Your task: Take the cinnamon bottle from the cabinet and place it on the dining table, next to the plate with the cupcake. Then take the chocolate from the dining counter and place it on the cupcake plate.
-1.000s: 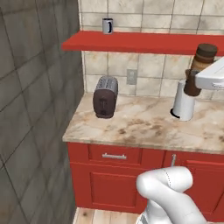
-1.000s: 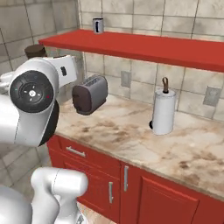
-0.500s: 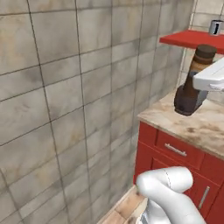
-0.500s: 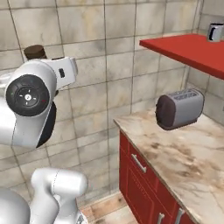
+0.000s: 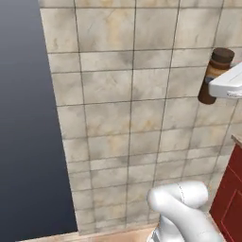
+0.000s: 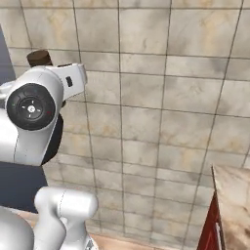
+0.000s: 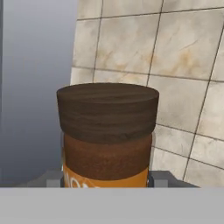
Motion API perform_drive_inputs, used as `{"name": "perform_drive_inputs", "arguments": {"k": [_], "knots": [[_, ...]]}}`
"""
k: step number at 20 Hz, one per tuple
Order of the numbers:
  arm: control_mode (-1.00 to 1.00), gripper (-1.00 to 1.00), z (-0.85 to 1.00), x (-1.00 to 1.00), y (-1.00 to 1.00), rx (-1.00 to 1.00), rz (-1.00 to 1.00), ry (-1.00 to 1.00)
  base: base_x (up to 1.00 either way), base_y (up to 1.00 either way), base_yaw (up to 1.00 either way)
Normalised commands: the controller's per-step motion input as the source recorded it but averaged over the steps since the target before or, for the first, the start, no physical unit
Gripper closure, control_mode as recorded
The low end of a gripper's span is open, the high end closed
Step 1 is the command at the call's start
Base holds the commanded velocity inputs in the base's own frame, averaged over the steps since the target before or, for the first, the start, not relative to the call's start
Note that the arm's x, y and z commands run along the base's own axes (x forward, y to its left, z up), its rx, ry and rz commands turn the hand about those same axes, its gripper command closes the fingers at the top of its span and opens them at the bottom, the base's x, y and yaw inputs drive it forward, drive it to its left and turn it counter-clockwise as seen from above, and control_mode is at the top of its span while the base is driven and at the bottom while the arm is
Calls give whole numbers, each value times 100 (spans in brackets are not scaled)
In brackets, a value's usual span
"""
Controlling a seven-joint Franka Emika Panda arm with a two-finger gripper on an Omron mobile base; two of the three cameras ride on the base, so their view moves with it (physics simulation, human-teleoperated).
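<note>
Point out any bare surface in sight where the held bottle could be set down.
One candidate: the marble counter corner at the right base view's edge, bare where it shows, above the red cabinet. Elsewhere is tiled wall. The tool grips the cinnamon bottle.

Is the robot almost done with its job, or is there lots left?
Lots left. Done: the cinnamon bottle is off its shelf. In hand: the pincer grips the bottle upright, up in the air in front of a tiled wall. Left: put it next to the cupcake plate on the dining table, then move the chocolate onto that plate.
</note>
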Motion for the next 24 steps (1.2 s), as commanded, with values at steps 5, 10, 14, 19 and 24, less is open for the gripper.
{"name": "perform_drive_inputs", "arguments": {"k": [5, 10, 14, 19, 24], "knots": [[100, 100, 0, 0, 0, 0, 0, 0, -24, 0, 100], [100, 100, 0, 0, 0, 0, 0, 0, -23, 0, 100], [100, 100, 0, 0, 0, 0, 0, 0, -18, 0, 100], [100, 100, 0, 0, 0, 0, 0, 0, 4, 9, 86], [100, 100, 0, 0, 0, 0, 0, 0, 71, 26, 59]]}}
